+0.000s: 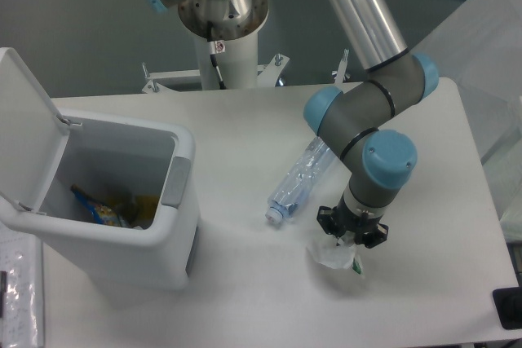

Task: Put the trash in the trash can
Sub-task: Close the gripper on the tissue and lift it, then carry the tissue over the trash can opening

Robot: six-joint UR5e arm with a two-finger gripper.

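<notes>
White tabletop (245, 307), open toward the front edge: gripper (351, 240) pinched shut on crumpled plastic wrapper (334, 255) just right of crushed bottle (299, 182), well apart from lid-up trash can (167, 242) at left edge.

White table (245, 132) under even light; dark grey floor beyond far edge; pale sheeting (481, 46) at right.

arm and gripper pose

the arm descends from upper centre, silver upper link angled down to the right. the grey elbow and wrist joints with blue caps fold back toward the left. the gripper (351, 235) points straight down, its black fingers (329, 222) drawn close together and pinched on the plastic wrapper (334, 256).
</notes>
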